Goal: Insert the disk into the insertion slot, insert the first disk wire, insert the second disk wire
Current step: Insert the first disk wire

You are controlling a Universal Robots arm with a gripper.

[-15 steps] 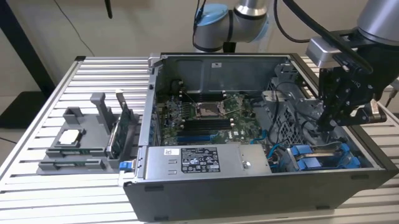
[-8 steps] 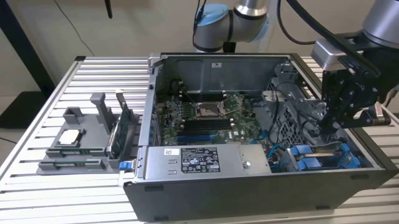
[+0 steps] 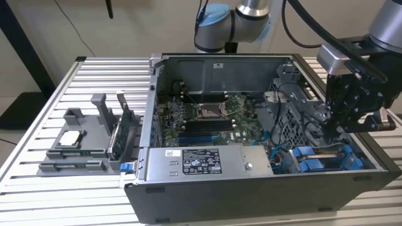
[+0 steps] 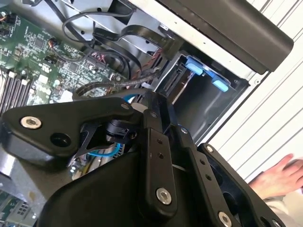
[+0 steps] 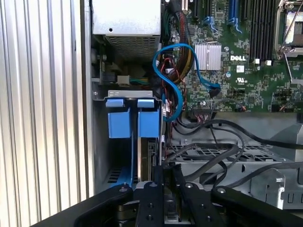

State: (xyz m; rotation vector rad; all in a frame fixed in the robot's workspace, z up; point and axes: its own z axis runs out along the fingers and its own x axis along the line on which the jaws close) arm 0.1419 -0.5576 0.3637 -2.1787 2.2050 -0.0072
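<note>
Currently, the gripper (image 3: 336,134) hangs low inside the open computer case (image 3: 251,200), at the exterior view's right, directly beside the insertion slot (image 5: 102,156). It is nearly closed; whether it is clamped on anything cannot be told.

**Position of the disk.** The disk (image 5: 150,158) appears to sit edge-on inside the insertion slot. Its blue carrier tabs (image 5: 133,122) stand at the mouth of the bay. Judged from this, the first step is complete. The tabs face outward, probably so that the carrier can be gripped and released from the open side of the case.

**Position of the wires.** A blue data cable (image 5: 179,90) loops from the motherboard (image 3: 217,115) toward the bay. Several black cables (image 5: 213,156) lie across the metal cage next to the gripper. None can be confirmed as seated in the disk.

**Reason for the approach.** The case lies on its side on the slatted table (image 3: 37,197), so the bay opens upward. This likely explains why the gripper descends from above and stays close to the inner end of the disk, where the connectors would be reached.

**Surroundings.** The power supply (image 3: 207,162) sits next to the bay. A parts tray (image 3: 75,155) rests well apart, at the exterior view's left. A person's hand (image 4: 284,176) lies outside the case, on the table.
</note>
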